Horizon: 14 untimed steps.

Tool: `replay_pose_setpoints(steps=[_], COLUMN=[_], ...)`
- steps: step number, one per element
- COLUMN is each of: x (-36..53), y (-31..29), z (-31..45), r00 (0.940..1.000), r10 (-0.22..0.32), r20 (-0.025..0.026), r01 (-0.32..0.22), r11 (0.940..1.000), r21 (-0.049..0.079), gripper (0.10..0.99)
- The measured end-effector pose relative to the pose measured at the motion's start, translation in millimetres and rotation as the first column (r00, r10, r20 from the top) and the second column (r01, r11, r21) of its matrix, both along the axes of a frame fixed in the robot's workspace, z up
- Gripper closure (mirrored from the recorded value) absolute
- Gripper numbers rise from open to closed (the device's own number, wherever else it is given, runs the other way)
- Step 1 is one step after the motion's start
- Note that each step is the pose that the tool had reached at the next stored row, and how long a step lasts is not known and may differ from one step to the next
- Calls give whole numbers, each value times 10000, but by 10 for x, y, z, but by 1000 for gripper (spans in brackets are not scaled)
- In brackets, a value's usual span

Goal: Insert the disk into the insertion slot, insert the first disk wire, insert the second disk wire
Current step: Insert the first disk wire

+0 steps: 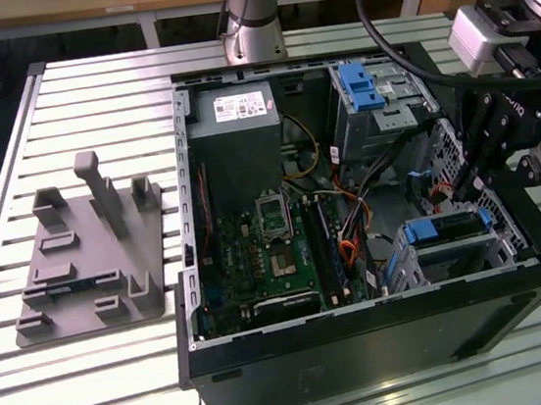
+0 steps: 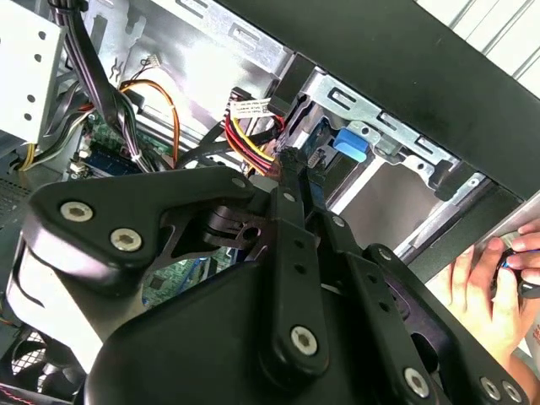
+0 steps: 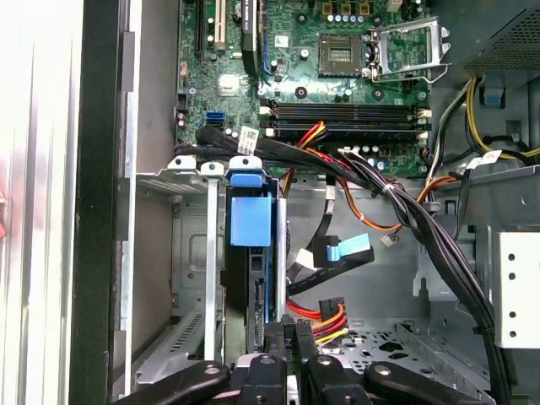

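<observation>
The disk [image 1: 448, 227], silver in a bright blue carrier, sits inside the insertion slot [image 1: 409, 266], a grey perforated cage at the case's corner on the exterior view's right. In the first wrist view the disk [image 3: 251, 221] stands edge-on between the slot's walls [image 3: 192, 253]. My gripper [image 1: 463, 189] hangs just behind the disk's rear end. Its fingers [image 3: 278, 337] are pressed together, and a red, yellow and black disk wire [image 3: 327, 316] runs right into them. A second disk wire with a blue plug [image 3: 350, 250] lies loose nearby. The wire bundle [image 2: 251, 137] and the carrier [image 2: 350, 143] also appear past the fingertips [image 2: 291, 160].
The open computer case holds a motherboard [image 1: 257, 253], a power supply [image 1: 234, 118] and a taller grey bay with a blue latch [image 1: 365, 87]. Thick black cable bundles [image 3: 405, 215] cross beside the slot. A grey fixture plate [image 1: 89, 249] lies on the slatted table. A person's hand [image 2: 489, 283] is beyond the case wall.
</observation>
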<state>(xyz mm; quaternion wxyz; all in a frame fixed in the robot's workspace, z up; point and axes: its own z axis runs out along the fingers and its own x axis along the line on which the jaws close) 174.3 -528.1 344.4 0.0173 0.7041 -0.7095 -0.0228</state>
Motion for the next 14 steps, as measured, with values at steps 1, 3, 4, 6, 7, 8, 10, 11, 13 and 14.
replay_pose_setpoints(steps=[1, 3, 4, 6, 7, 8, 10, 11, 13, 14], x=[-1, -1, -1, -4, -7, -11, -12, -12, -13, -14], y=[0, -1, -2, -3, -4, -5, -4, -5, -5, -5], z=[0, 1, -1, -4, -5, -8, -12, -15, -20, -21], r00=[10000, 10000, 10000, 9999, 9999, 9999, 9996, 9994, 9985, 9981], r10=[-3, -25, -33, -47, -57, -82, -215, -307, -515, -592], r20=[7, 45, 73, 120, 132, 142, 157, 163, 177, 181], r01=[3, 24, 32, 46, 56, 81, 214, 306, 514, 591], r11=[10000, 10000, 10000, 10000, 10000, 9999, 9998, 9995, 9987, 9982], r21=[1, 19, 46, 64, 64, 64, 62, 63, 64, 63], gripper=[922, 922, 922, 922, 922, 922, 922, 922, 922, 922])
